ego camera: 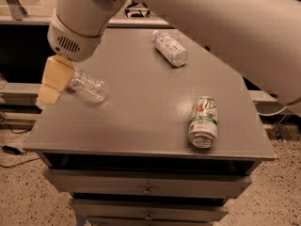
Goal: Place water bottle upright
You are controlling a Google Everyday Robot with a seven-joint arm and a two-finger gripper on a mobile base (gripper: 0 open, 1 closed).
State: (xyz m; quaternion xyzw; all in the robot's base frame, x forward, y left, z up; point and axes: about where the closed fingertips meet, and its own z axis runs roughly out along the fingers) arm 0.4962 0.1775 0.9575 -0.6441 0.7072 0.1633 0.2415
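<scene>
The water bottle (88,85), small, clear and ribbed, lies on its side at the left part of the grey table (141,112). Its cap end is hidden behind my gripper. My gripper (52,80), with yellowish fingers below a white wrist, hangs over the table's left edge, just left of the bottle and overlapping its end.
A clear bottle with a wide white-bluish label (170,47) lies on its side at the back of the table. A green-and-white drink can (203,122) lies on its side at the front right. My white arm fills the top right. Drawers sit below the tabletop.
</scene>
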